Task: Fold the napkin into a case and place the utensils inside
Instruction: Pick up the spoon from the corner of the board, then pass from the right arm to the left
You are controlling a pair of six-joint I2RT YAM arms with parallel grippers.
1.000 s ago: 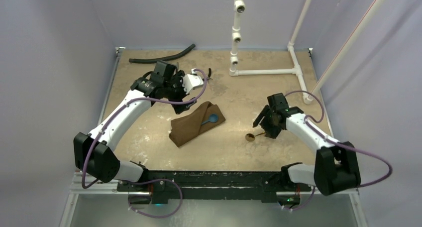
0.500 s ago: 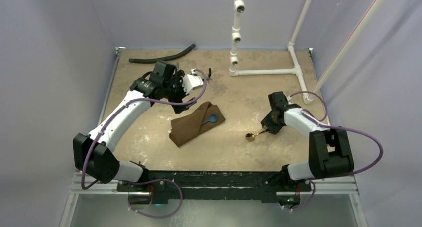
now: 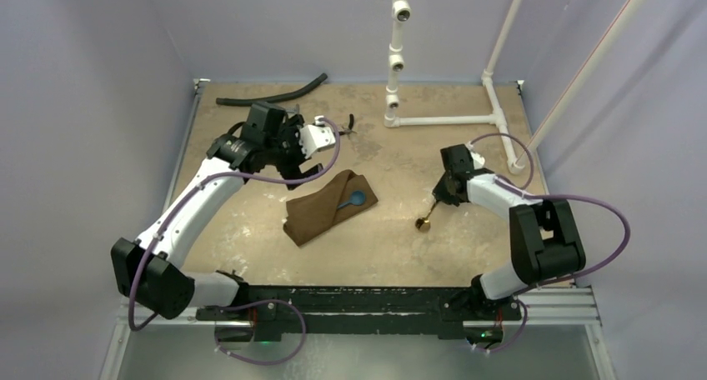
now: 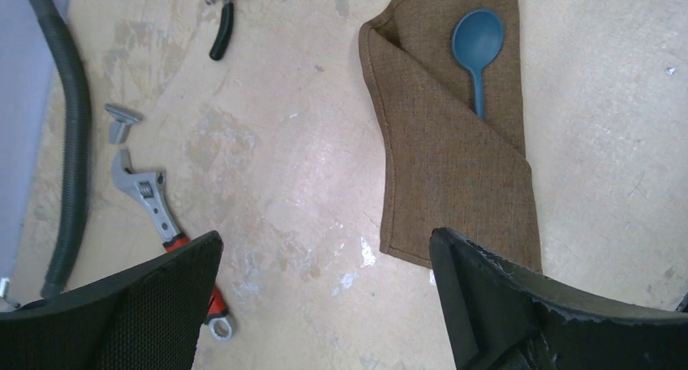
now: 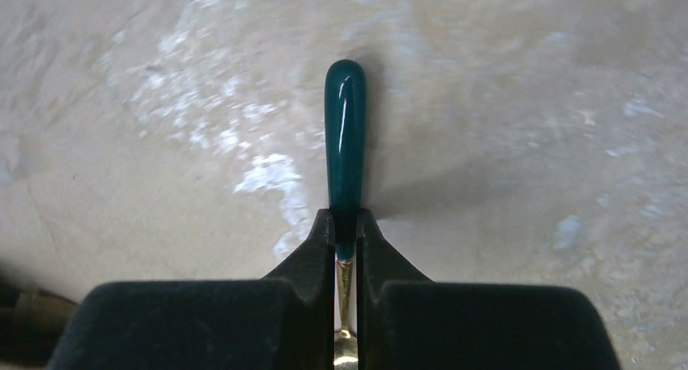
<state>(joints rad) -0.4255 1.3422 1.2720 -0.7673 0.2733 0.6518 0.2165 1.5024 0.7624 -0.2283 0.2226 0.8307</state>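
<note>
We have the right gripper (image 5: 345,228) clamped on the green-handled utensil (image 5: 344,126), with the napkin (image 3: 321,212) to its left, nearer the wide-open left gripper (image 4: 324,240).

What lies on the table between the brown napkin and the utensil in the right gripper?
Nothing. In the top view, only bare tabletop separates the napkin from the utensil held by the right gripper.
</note>
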